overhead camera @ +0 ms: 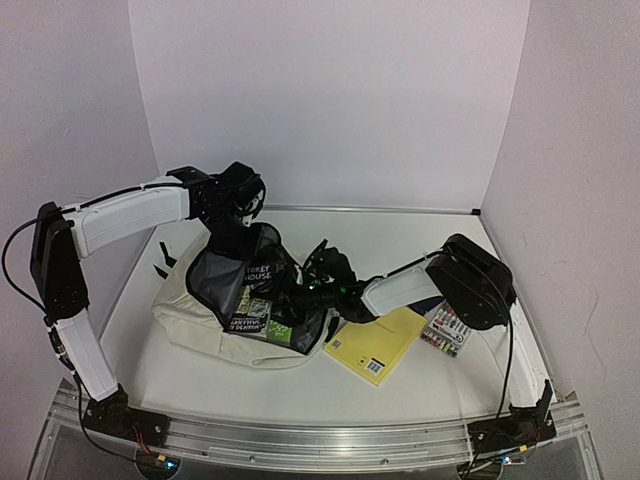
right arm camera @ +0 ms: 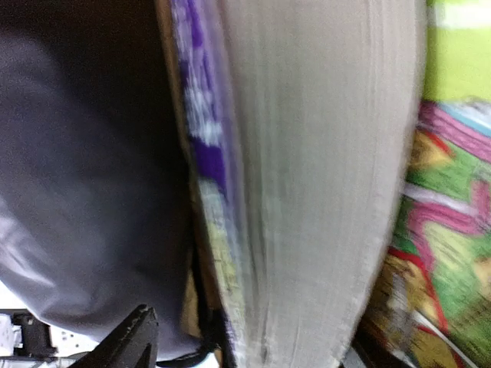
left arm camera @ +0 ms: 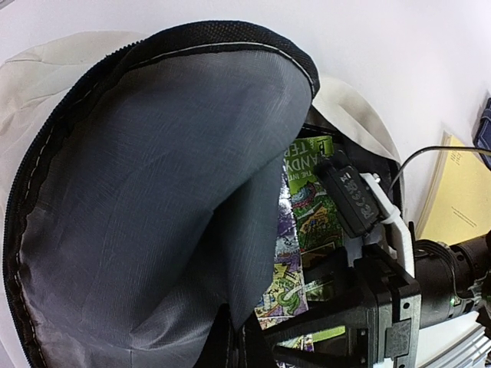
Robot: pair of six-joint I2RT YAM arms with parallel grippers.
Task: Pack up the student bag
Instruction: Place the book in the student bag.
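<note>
The student bag (overhead camera: 190,315) lies on its side, cream outside, mouth facing right. My left gripper (overhead camera: 243,232) is shut on the bag's flap and holds it up, so the grey lining (left arm camera: 153,192) fills the left wrist view. Colourful books (overhead camera: 250,318) lie inside the mouth. My right gripper (overhead camera: 305,290) reaches into the opening. Up close, a thick book's pale page edge (right arm camera: 322,192) stands between its fingers. The left fingertip (right arm camera: 130,345) stands clear of the book, so the gripper is open.
A yellow notebook (overhead camera: 378,345) lies on the table right of the bag, under the right forearm. A clear case of coloured pens (overhead camera: 447,330) sits beyond it. Black straps (overhead camera: 163,262) trail off the bag's left side. White walls enclose the table.
</note>
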